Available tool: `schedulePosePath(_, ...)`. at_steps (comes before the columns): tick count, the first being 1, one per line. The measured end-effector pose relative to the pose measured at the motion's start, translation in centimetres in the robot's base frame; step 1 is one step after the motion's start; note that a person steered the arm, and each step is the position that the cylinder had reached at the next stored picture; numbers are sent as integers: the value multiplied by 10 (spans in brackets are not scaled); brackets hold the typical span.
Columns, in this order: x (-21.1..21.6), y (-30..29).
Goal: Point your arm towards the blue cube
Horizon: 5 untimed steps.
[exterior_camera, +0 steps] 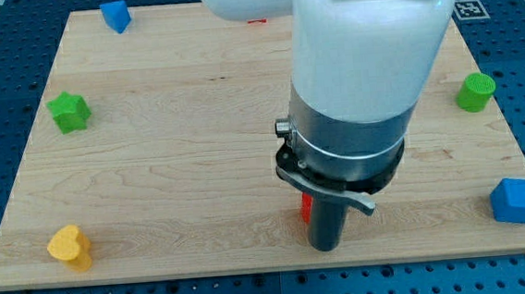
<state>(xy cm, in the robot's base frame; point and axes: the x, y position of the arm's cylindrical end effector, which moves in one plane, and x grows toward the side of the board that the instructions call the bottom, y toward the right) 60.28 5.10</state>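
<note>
My tip (327, 248) rests on the board near the view's bottom edge, right of centre, below the arm's large white and grey body. A blue cube-like block (515, 200) sits at the board's bottom right corner, well to the right of my tip and apart from it. A second blue block (116, 15), with a pointed top, lies at the board's top left. A small red block (306, 209) shows just left of the rod, mostly hidden behind it.
A green star (69, 111) lies at the left side. A green cylinder (474, 90) stands at the right edge. A yellow heart (69, 247) sits at the bottom left corner. A sliver of red (256, 20) shows at the top, behind the arm.
</note>
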Motion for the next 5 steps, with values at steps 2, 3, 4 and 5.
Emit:
schedulePosePath(2,-21,0)
schedulePosePath(3,-35,0)
schedulePosePath(4,-30,0)
schedulePosePath(5,-6,8)
